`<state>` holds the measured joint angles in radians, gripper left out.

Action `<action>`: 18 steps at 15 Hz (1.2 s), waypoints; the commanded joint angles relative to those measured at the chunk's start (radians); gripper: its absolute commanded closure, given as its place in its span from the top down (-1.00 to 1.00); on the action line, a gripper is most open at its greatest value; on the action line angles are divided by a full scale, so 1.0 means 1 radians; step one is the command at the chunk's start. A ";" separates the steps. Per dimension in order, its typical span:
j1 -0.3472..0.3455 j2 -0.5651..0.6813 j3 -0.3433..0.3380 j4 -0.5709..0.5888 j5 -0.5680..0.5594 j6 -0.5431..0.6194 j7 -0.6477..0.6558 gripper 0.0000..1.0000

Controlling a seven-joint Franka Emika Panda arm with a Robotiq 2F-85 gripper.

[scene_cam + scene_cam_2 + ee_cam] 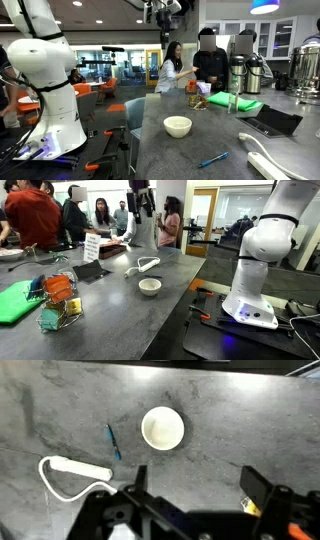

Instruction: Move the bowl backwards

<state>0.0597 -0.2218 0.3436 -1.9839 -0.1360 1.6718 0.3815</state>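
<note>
The small cream-white bowl [178, 126] sits upright and empty on the grey counter [190, 150]. It shows in both exterior views [149, 286] and in the wrist view [162, 429]. My gripper [195, 482] is open and empty, high above the counter, looking straight down; the bowl lies ahead of the fingertips, clear of them. In the exterior views the gripper hangs near the top of the picture [163, 12] [140, 202], far above the bowl.
A blue pen [113, 442] [213, 159] lies beside the bowl. A white power strip with cord [75, 468] [141, 266] lies near it. A tablet [270, 121], green cloths, a wire basket [57, 300], thermos jugs [246, 72] and people stand around the counter.
</note>
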 commanded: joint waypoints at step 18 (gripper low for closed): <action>0.008 0.046 -0.171 -0.224 0.107 0.329 0.271 1.00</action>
<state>0.0654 -0.1366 0.1939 -2.1117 -0.0849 1.9048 0.5687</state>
